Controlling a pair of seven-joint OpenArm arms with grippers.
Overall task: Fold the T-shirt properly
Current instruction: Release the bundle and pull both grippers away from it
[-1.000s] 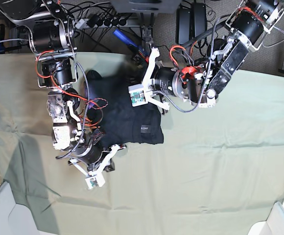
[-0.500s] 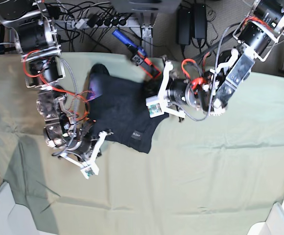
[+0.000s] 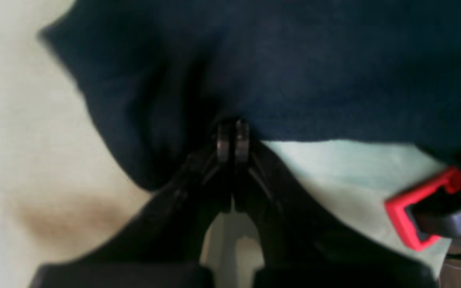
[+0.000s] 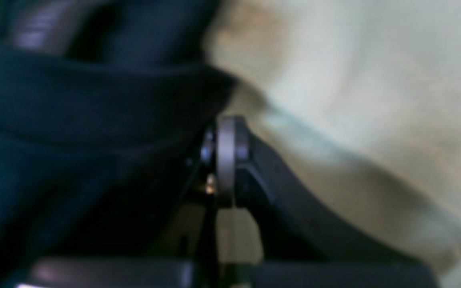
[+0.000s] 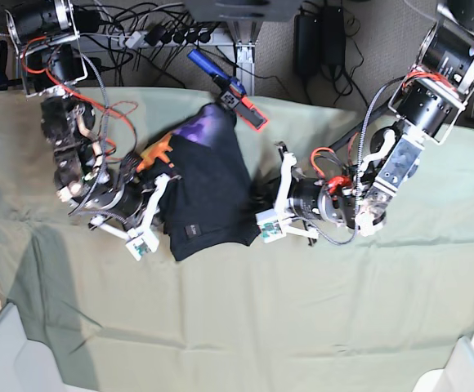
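Black cloth fills most of what I see past both of my grippers: the T-shirt [image 5: 207, 189] hangs bunched between them over the pale green table cloth [image 5: 319, 310], with a patch of its orange and purple print turned up along its far edge. My left gripper [image 3: 232, 138] has its jaws pressed together on a fold of the shirt's edge, the fabric rising directly ahead of the fingertips and spreading off to both sides, while the green cloth shows just beyond and below the hem. To one side of that gripper, near the edge of its wrist view, sits a red clip [image 3: 418, 212] on a dark bar. My right gripper [image 4: 222, 156] is also clamped on the shirt, jaws drawn tight with dark fabric gathered at the tips and draped away to one side; the pale cloth lies on the other side of it. From the base view, my right gripper [image 5: 157, 208] grips the shirt's one side and my left gripper [image 5: 257, 208] meets its opposite side, so the garment lies between the two. Cables [image 5: 163, 33] crowd the floor behind the table.
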